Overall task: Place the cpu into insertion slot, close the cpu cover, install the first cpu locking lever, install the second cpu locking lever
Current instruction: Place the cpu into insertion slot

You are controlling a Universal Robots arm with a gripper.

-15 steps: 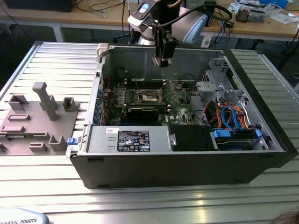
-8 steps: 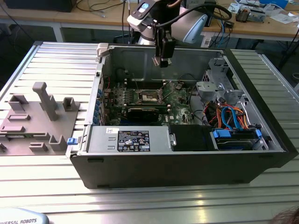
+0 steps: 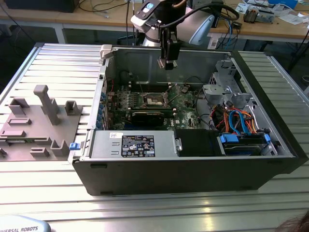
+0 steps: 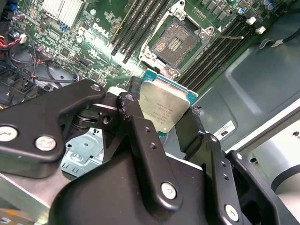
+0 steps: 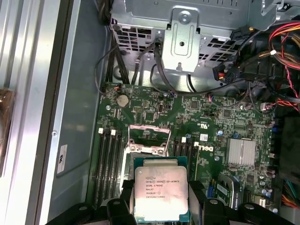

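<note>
My gripper [image 3: 168, 62] hangs inside the open computer case, above the green motherboard [image 3: 186, 104]. It is shut on the cpu [image 4: 161, 108], a flat square chip with a silver top, held by two opposite edges between the black fingers [image 4: 136, 122]. In the first wrist view the cpu [image 5: 161, 190] sits over the near part of the insertion slot. The insertion slot [image 4: 174, 43] lies uncovered, its gold contact field showing inside a silvery rim. The cpu cover [image 5: 147, 150] appears as a thin metal frame raised at the slot's edge. A thin wire lever [image 4: 229, 35] sticks out beside the slot.
Long black memory slots [image 4: 136, 28] flank the socket on both sides. A metal drive cage [image 5: 185, 33] and bundles of cables [image 5: 276, 61] stand at one end of the case. A power supply [image 3: 135, 145] fills the front of the case. A grey parts holder [image 3: 38, 121] sits on the exterior view's left.
</note>
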